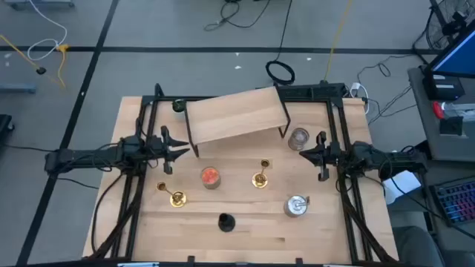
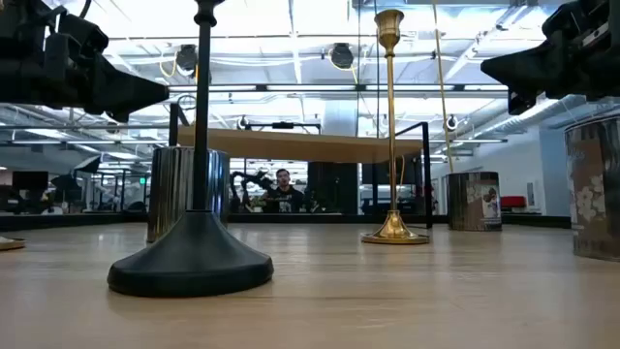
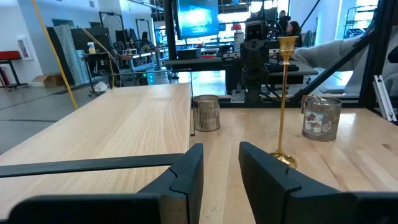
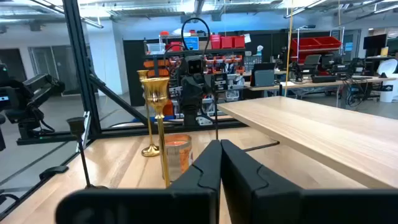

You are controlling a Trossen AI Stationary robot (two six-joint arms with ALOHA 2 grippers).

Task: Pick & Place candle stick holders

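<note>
Two gold candlesticks stand upright on their round bases on the table, one at the left [image 1: 177, 197] and one near the middle [image 1: 260, 178]. A shorter black candlestick [image 1: 225, 221] stands on its base near the front edge; it looms close in the low view [image 2: 199, 194]. My left gripper [image 1: 182, 152] hovers open and empty at the table's left, left of the wooden shelf; its wrist view [image 3: 221, 165] shows the gap. My right gripper [image 1: 303, 153] hovers shut and empty at the table's right; its wrist view [image 4: 219, 152] shows both gold candlesticks [image 4: 158, 124] ahead.
A raised wooden shelf [image 1: 236, 115] on black legs spans the far middle of the table. A red candle jar [image 1: 211, 176], a glass jar [image 1: 298, 137] and a silver tin [image 1: 297, 206] stand among the candlesticks. Black frame rails [image 1: 141, 148] run along both sides.
</note>
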